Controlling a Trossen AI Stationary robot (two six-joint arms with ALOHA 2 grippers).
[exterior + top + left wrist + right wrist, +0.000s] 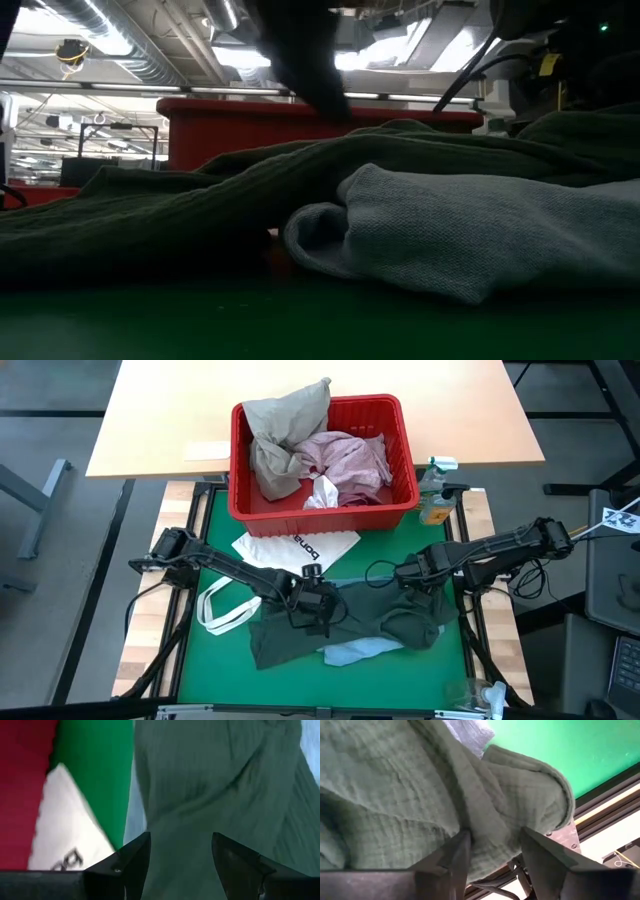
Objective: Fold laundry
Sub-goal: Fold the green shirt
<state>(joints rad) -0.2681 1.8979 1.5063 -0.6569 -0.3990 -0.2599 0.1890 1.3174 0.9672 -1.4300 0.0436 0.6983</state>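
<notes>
Dark grey-green garment (350, 625) lies rumpled across the lower centre of the high view on the green mat (215, 560), its crinkled weave covering most of a light blue piece (355, 652) that shows at its lower edge. Beige-khaki (285, 420), mottled pink (350, 460) and small white (322, 493) pieces sit heaped in the red basket (400, 430), upper centre. Left gripper (316, 612) over the garment's left part, fingers spread. Right gripper (418, 578) over its right part, fingers parted, cloth lying between them.

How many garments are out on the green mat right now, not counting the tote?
2: a dark grey-green garment spread mid-mat under both grippers, and a light blue one poking out beneath its front edge. More may be hidden underneath.
</notes>
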